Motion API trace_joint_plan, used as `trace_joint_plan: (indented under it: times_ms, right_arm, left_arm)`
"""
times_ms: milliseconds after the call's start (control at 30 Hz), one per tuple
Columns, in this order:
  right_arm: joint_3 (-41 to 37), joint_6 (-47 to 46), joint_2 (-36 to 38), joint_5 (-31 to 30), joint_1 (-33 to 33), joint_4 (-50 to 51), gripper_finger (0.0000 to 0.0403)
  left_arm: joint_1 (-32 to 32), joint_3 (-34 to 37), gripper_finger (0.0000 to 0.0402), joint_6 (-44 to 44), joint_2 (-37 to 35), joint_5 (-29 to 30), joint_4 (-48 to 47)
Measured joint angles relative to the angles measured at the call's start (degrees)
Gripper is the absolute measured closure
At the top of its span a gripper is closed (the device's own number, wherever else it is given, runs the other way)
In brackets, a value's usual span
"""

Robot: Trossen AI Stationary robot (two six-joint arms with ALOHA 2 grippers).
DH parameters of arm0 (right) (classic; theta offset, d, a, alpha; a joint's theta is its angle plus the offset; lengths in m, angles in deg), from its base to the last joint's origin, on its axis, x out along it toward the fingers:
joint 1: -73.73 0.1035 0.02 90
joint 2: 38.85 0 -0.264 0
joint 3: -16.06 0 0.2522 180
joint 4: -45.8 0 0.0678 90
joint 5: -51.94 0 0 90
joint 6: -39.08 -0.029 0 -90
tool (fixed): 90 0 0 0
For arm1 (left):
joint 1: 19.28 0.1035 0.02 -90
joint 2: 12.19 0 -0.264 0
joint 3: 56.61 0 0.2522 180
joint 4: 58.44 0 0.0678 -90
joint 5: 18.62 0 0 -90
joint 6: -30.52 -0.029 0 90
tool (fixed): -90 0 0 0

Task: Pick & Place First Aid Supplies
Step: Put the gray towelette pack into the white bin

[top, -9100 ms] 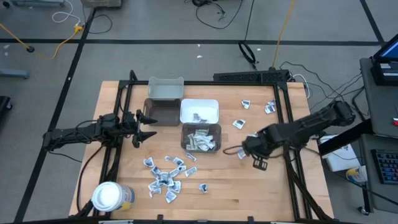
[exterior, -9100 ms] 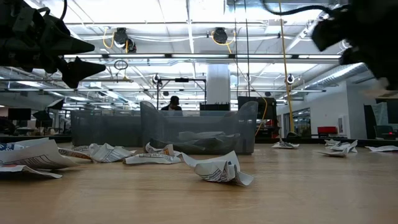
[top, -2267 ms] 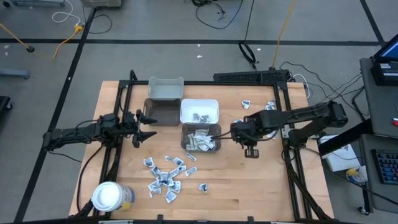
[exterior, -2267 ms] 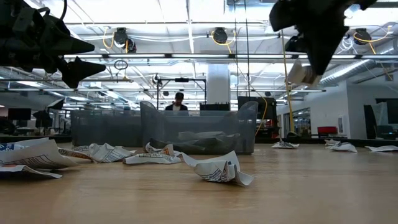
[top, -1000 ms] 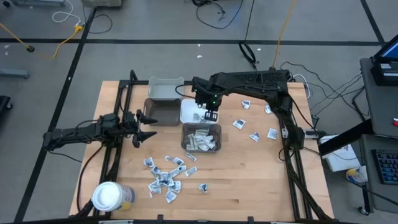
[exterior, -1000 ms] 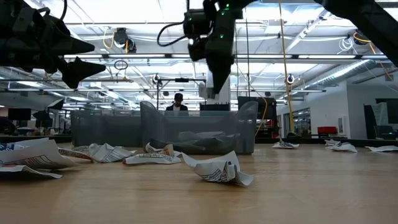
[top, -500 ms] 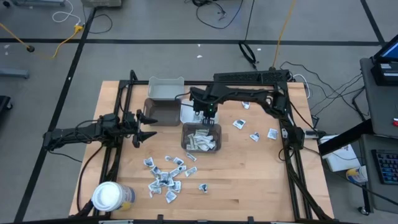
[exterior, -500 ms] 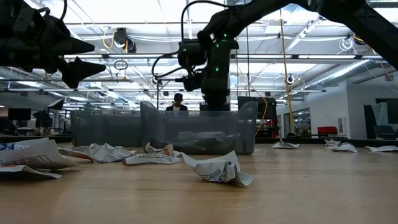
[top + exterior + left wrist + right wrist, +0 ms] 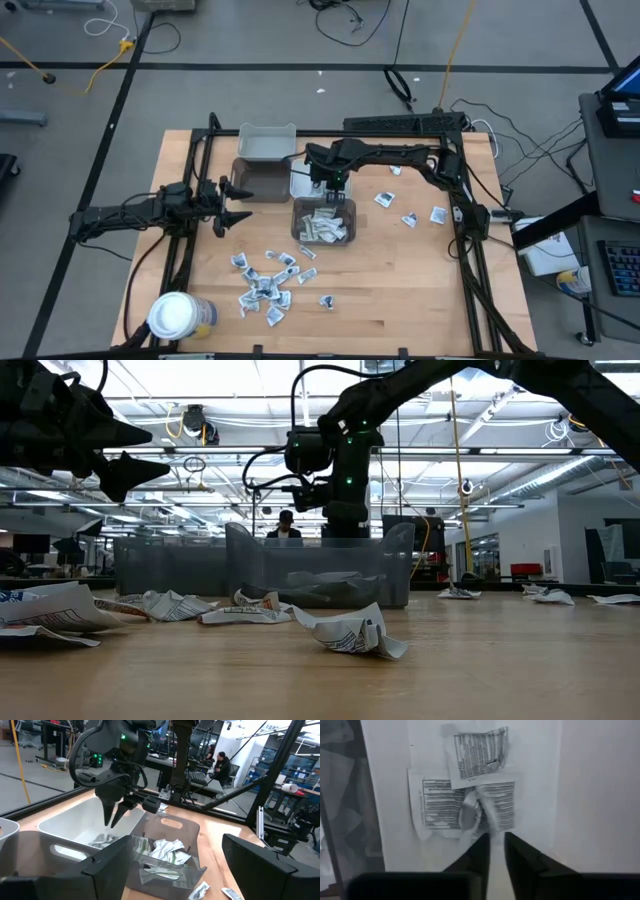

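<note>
The right gripper [image 9: 335,186] hung inside the white bin [image 9: 300,186], fingers pointing down. In the right wrist view its fingers [image 9: 481,851] stood a narrow gap apart, with nothing between them. Just past the tips, a blurred packet [image 9: 479,815] sat over two flat white packets on the bin floor. Those packets carried blocks of small dark print, too fine to read.

More packets filled the grey bin [image 9: 322,222] beside the white bin. A loose cluster [image 9: 265,283] lay on the table [image 9: 400,290] near its front edge, and a few others [image 9: 410,207] were scattered at the right side. No brand names could be read anywhere.

The left gripper [image 9: 236,202] waited above the table's left side, fingers wide apart and holding nothing. A white-lidded jar [image 9: 174,316] stood at the front left corner.
</note>
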Motion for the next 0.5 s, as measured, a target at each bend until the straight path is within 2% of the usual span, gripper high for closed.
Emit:
trace_joint_plan:
  times_ms: [267, 367, 500]
  right_arm:
    - [0.0, 0.0, 0.0, 0.0, 0.0, -0.2, 0.0223]
    - [0.0, -0.1, 0.8, 0.0, 0.0, 0.4, 0.0202]
    - [0.0, -2.8, 4.5, 0.0, 0.0, 3.3, 0.0193]
  left_arm:
    - [0.0, 0.0, 0.0091, 0.0, 0.0, 0.0, 0.0]
    - [0.0, 0.0, 0.0091, 0.0, 0.0, 0.0, 0.0]
    - [0.0, 0.0, 0.0091, 0.0, 0.0, 0.0, 0.0]
